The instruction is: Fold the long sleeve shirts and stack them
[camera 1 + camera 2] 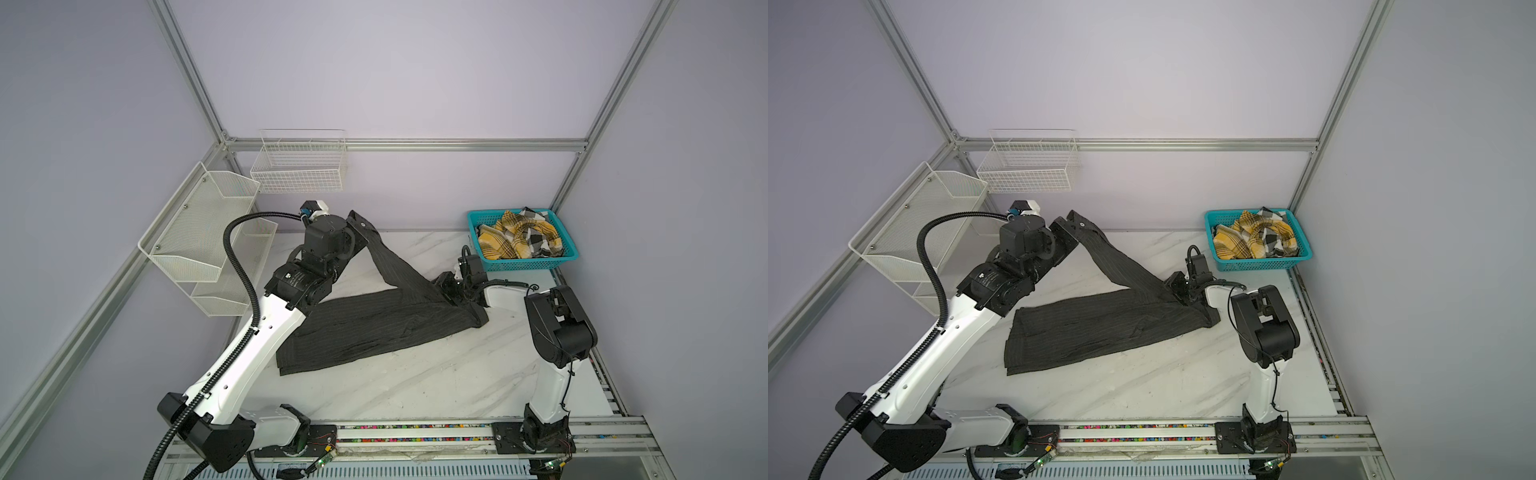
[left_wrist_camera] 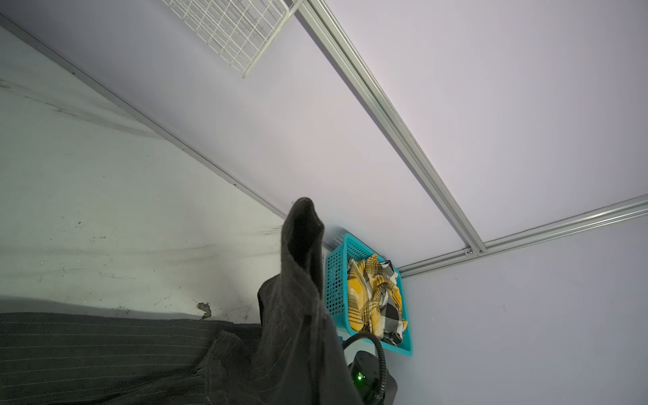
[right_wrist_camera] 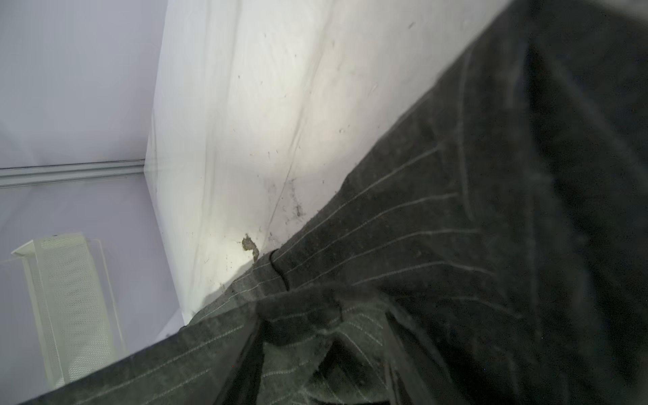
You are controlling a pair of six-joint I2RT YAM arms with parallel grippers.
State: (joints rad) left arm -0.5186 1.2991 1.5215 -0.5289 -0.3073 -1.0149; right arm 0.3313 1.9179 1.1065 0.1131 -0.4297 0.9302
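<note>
Left gripper (image 1: 360,225) pinches the raised sleeve (image 1: 395,266) of the dark shirt (image 1: 365,328) lying on the table (image 1: 415,386), right gripper (image 1: 451,291) buried at its shoulder — grip can't be told — so a pull could drag the body askew; plaid shirt (image 1: 519,241) sits in the basket (image 1: 528,263).

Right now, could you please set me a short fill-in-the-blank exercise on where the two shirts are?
1. The left gripper holds up one ____ of the dark shirt.
2. The plaid shirt lies crumpled in the ____.
3. The rest of the dark shirt lies spread on the ____.
Missing words: sleeve; basket; table.
</note>
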